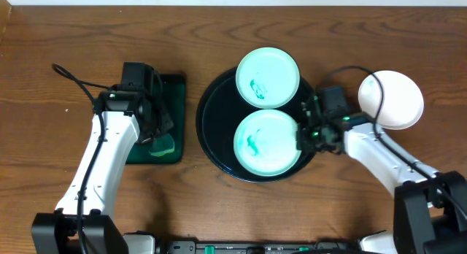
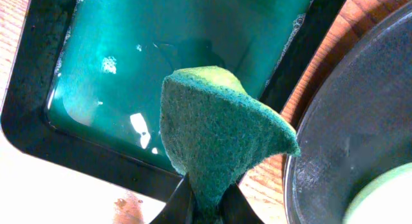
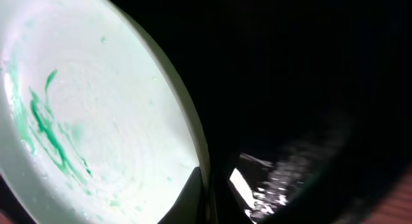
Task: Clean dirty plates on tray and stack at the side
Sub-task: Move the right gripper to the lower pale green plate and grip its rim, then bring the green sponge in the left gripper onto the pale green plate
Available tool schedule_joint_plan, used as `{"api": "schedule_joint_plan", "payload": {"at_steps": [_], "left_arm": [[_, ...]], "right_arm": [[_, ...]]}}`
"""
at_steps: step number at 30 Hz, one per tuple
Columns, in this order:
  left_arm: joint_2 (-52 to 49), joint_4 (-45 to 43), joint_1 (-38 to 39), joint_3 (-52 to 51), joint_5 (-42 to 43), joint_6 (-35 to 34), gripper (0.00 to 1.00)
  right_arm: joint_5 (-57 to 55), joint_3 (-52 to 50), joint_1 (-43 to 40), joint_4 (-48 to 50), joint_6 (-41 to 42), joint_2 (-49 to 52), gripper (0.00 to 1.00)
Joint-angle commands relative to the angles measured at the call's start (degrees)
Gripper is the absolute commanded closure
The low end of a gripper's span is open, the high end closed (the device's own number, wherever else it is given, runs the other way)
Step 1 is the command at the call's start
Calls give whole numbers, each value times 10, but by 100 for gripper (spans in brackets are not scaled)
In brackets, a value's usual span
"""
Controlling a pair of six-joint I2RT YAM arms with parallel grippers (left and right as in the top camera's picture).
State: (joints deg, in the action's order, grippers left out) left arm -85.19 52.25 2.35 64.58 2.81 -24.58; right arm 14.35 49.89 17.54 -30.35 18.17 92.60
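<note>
Three small round plates are showing in all. Two are lying on the tray point(image 1: 207, 130), the large glossy black round one at the middle of the surface point(image 1: 73, 35). The third plate point(image 1: 391, 99) is resting off the tray on the bare wood just to its right and is looking plain white, with no smear on it.

Of the two on the tray, the far plate point(image 1: 268, 77) is overhanging the tray's far rim and is carrying a small teal smear near its centre. The near plate point(image 1: 265, 142) is sitting inside the rim and is showing teal-green streaks across its middle.

The right pincer point(image 1: 303, 135) is reaching in from the right and is clamping the near plate's right edge, one finger above the rim and one below. The right wrist view is showing that rim pinched between the closed fingertips point(image 3: 198, 193), with black tray behind it.

One rectangular dark green tray point(image 1: 175, 82) is lying just to the left of the black one and is holding a shallow pool of green soapy liquid point(image 2: 167, 50). The left pincer point(image 1: 155, 130) is hovering over its near right corner and is squeezing a single green sponge point(image 2: 219, 140), which is bulging out beyond the fingertips. The sponge is not touching the liquid.
</note>
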Motion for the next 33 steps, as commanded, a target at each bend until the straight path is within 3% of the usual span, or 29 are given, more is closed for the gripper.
{"api": "schedule_joint_plan", "payload": {"at_steps": [1,16,23,28,33], "left_arm": [[-5,-2,-2,-6,-7,5,93],[-59,-95,-1,-6,-1,34,93],[-68,-131,7,-6,153,69,93],[-58,-139,53,-6,204,67,93],[-59,-149,151,-6,205,55,93]], "right_arm": [[-36,-5,19,7,39,-12,99],[-35,-5,21,12,45,-12,99],[-35,-5,21,12,45,-12,99],[-36,-5,21,12,45,-12,99],[-35,-5,21,13,45,-12,99]]}}
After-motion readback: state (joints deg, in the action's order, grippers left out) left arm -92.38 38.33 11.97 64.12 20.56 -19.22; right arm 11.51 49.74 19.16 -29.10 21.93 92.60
